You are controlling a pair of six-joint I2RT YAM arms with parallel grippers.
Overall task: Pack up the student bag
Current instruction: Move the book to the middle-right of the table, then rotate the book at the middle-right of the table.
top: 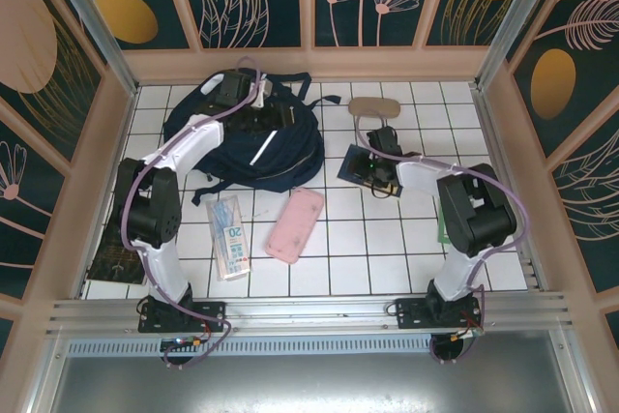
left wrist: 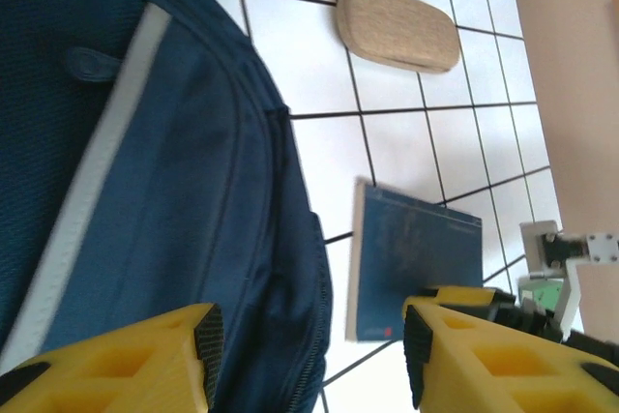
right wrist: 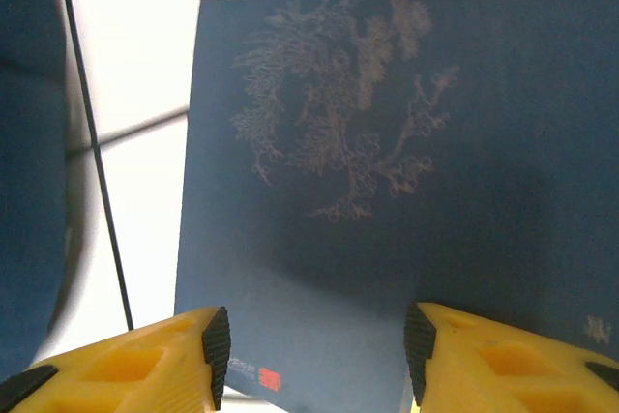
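The white-tiled bench [top: 387, 258] is occupied at its far left by the student bag [top: 290, 154], which is laid flat. Just right of the bag, a dark-blue booklet [right wrist: 387, 191] is laid flat. The left end effector [left wrist: 309, 360] is held over the bag's right edge, half spread, with nothing gripped. The right end effector [right wrist: 309, 355] is held over the booklet, likewise half spread and empty. Whether either one touches what lies under it cannot be told.

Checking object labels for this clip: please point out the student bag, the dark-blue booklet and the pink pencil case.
student bag [top: 290, 147]: top external view, navy front panel.
dark-blue booklet [right wrist: 387, 162]: right wrist view, middle of cover.
pink pencil case [top: 296, 224]: top external view, its middle.
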